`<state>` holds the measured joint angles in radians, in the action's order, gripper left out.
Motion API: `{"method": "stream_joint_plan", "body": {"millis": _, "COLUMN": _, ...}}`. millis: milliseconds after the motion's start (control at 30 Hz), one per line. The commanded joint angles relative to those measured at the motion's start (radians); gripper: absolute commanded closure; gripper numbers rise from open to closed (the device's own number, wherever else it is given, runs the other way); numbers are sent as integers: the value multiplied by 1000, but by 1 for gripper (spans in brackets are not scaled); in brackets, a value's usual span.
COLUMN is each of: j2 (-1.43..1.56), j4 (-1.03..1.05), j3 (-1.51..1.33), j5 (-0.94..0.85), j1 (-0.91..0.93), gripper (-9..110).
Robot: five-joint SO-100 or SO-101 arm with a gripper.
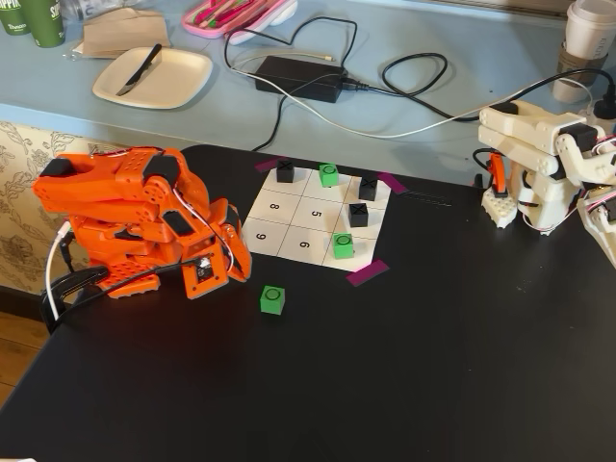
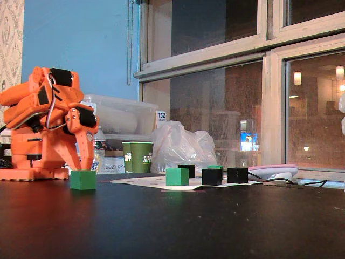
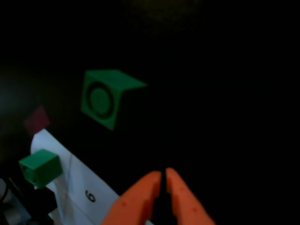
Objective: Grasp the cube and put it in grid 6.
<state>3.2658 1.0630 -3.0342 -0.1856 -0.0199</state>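
The cube (image 1: pixel 272 299) is bright green with a black O on top. It sits on the black table just off the near edge of the paper board (image 1: pixel 279 241), and shows in the wrist view as the cube (image 3: pixel 101 98) ahead and left of my fingers. Grid 6 (image 1: pixel 304 244) is the bare middle cell of the board's near row; its digit is on grid 6 (image 3: pixel 90 196). My orange arm (image 1: pixel 125 212) is folded left of the board. My gripper (image 3: pixel 164 174) is shut and empty, well short of the cube (image 2: pixel 83 179).
Another green cube (image 1: pixel 343 245) fills the cell right of grid 6, and a third (image 1: pixel 329 174) stands in the far row. Black X cubes (image 1: pixel 359 214) occupy three other cells. Purple tape (image 1: pixel 367 272) pins the board corners. A white arm (image 1: pixel 539 173) stands at the right.
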Motion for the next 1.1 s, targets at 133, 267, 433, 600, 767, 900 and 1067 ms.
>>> {"method": "stream_joint_plan", "body": {"millis": 133, "j2": -256, "j4": -12, "j3": 308, "j5": 48, "j1": 17, "gripper": 101}}
{"method": "stream_joint_plan", "body": {"millis": 267, "j2": -428, "j4": 94, "j3": 586, "j5": 61, "j1": 23, "gripper": 101}}
{"method": "stream_joint_plan", "body": {"millis": 433, "j2": -644, "j4": 181, "j3": 850, "j5": 87, "j1": 48, "gripper": 101}}
{"method": "stream_joint_plan", "body": {"millis": 600, "j2": -851, "j4": 288, "j3": 1109, "j5": 127, "j1": 74, "gripper": 101}}
{"method": "stream_joint_plan", "body": {"millis": 767, "j2": -1020, "j4": 411, "j3": 1373, "j5": 137, "j1": 101, "gripper": 101}}
{"method": "stream_joint_plan", "body": {"millis": 900, "j2": -1103, "j4": 482, "j3": 1505, "j5": 115, "j1": 106, "gripper": 101}}
{"method": "stream_joint_plan", "body": {"millis": 1067, "j2": -1172, "j4": 517, "j3": 1577, "j5": 72, "j1": 155, "gripper": 101}}
